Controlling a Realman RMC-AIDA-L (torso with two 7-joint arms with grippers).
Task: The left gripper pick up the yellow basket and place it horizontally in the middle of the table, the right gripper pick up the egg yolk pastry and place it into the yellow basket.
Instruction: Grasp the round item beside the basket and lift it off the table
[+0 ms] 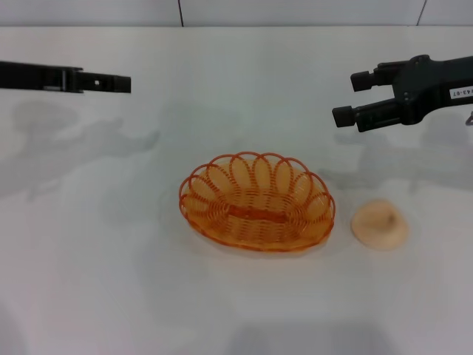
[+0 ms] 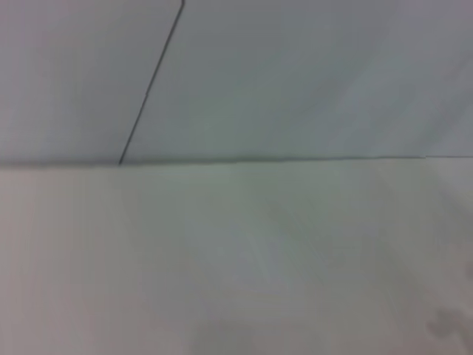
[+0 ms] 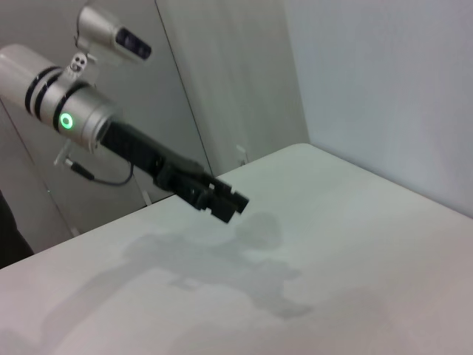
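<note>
The oval orange-yellow wire-loop basket [image 1: 256, 201] with a scalloped rim sits upright near the middle of the plain white smooth surface [image 1: 89, 281], its long side running left to right. Just beside it on the right, apart from its rim, lies the small round pale beige egg yolk pastry [image 1: 379, 224], resting on the surface outside the basket.

The left claw [image 1: 122, 83], black and two-fingered on a black arm, hangs over the far left part of the surface, well apart from the basket. In the head view it shows edge-on as one thin dark bar; the right wrist view shows the same left claw [image 3: 235, 203] beyond a silver-white cylinder with a green light [image 3: 67, 121], its fingers wide apart, holding nothing.

The right claw [image 1: 352, 97], black with a small white label [image 1: 460, 92] on its arm, hovers above the far right part of the surface, farther back than the pastry and well apart from it. Its two fingers stand wide apart and empty.

The left wrist view shows only bare white surface and a pale wall behind it.
</note>
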